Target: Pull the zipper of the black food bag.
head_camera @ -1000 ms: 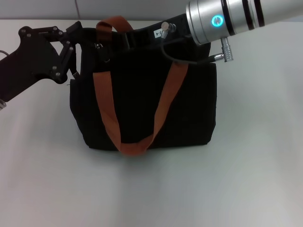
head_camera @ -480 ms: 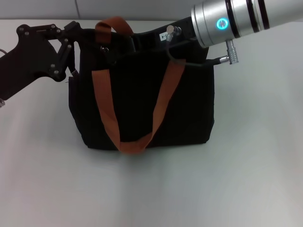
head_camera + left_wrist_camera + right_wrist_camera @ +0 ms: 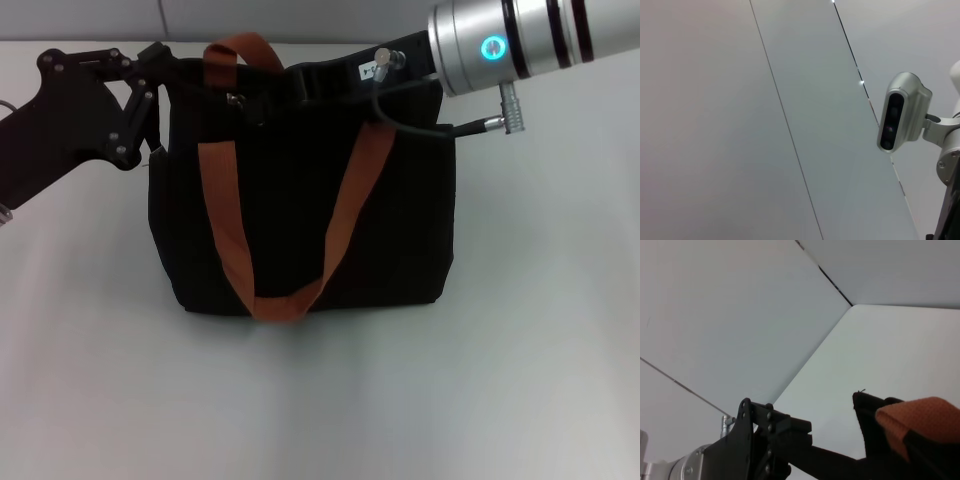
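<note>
The white table [image 3: 520, 350] spreads under everything, and the black food bag [image 3: 300, 230] stands upright near its middle, its front face toward my head. One orange-brown strap [image 3: 290, 230] hangs down that front face in a long loop; the other strap [image 3: 917, 422] shows at the bag's top edge in my right wrist view.

My left claw [image 3: 165, 70] is at the bag's upper left corner, its black linkage pressed against the fabric there; its fingers are nearly shut, most likely pinching the bag's edge.

My right arm reaches in from the right across the bag's top edge, and my right claw [image 3: 300, 82] sits over the top opening, dark against dark, so its grip cannot be told.

A small silver bit [image 3: 237, 99] glints at the top beside the left strap; it may be the zipper.
</note>
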